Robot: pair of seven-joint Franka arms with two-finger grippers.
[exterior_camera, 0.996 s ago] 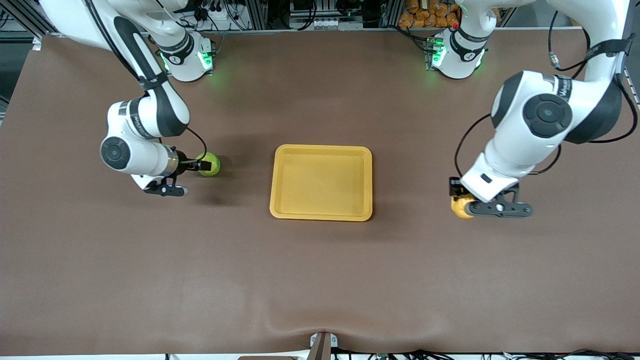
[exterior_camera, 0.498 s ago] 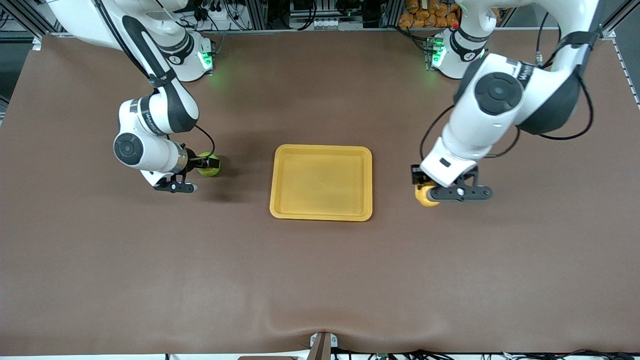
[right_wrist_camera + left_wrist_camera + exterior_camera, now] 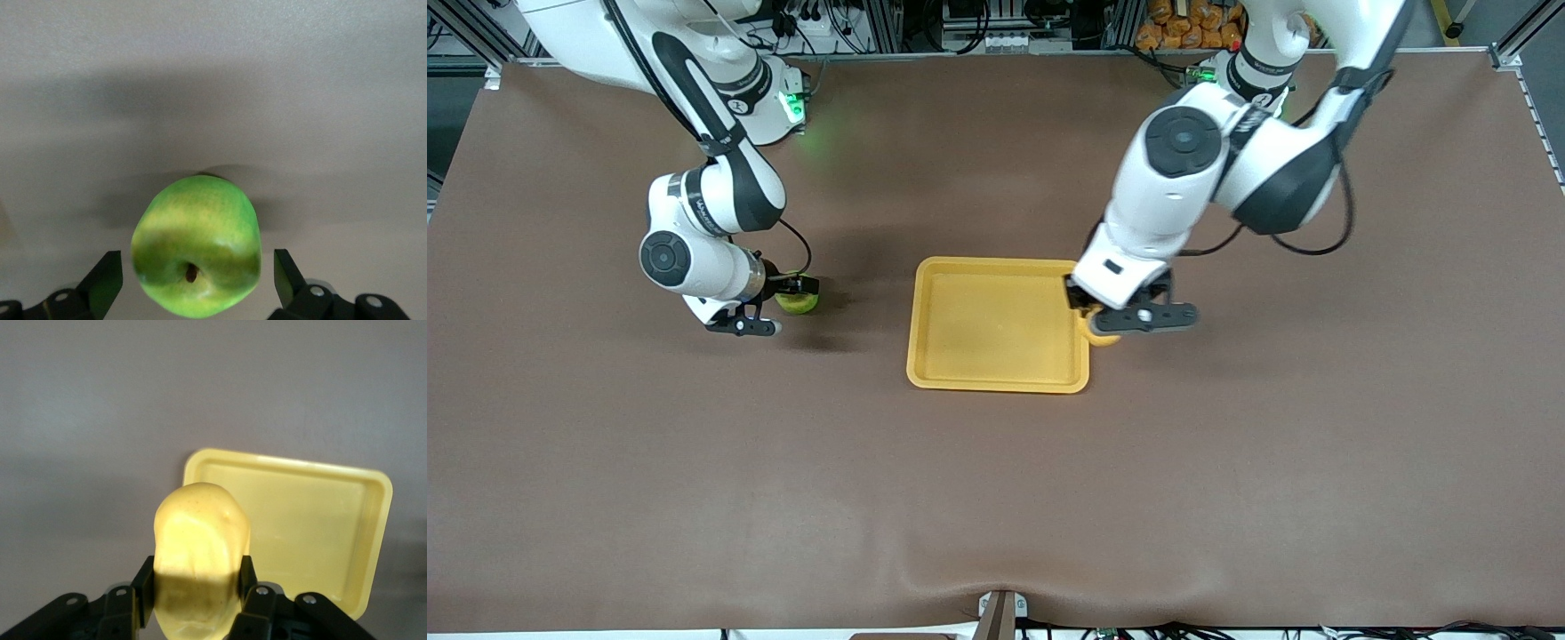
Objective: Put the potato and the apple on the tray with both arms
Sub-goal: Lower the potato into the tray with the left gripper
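Note:
The yellow-orange potato is held in my left gripper, which is shut on it in the air over the tray's rim at the left arm's end. In the left wrist view the potato fills the gap between the fingers of the left gripper. The yellow-orange tray lies mid-table with nothing in it and also shows in the left wrist view. The green apple rests on the table toward the right arm's end. My right gripper is open and straddles the apple, with a gap on each side of the right gripper.
The brown table mat stretches wide on all sides of the tray. The two arm bases stand at the table edge farthest from the front camera.
My left arm has carried the potato from the left arm's end of the table to the tray's rim. My right gripper has edged closer round the apple, which has stayed on the table.

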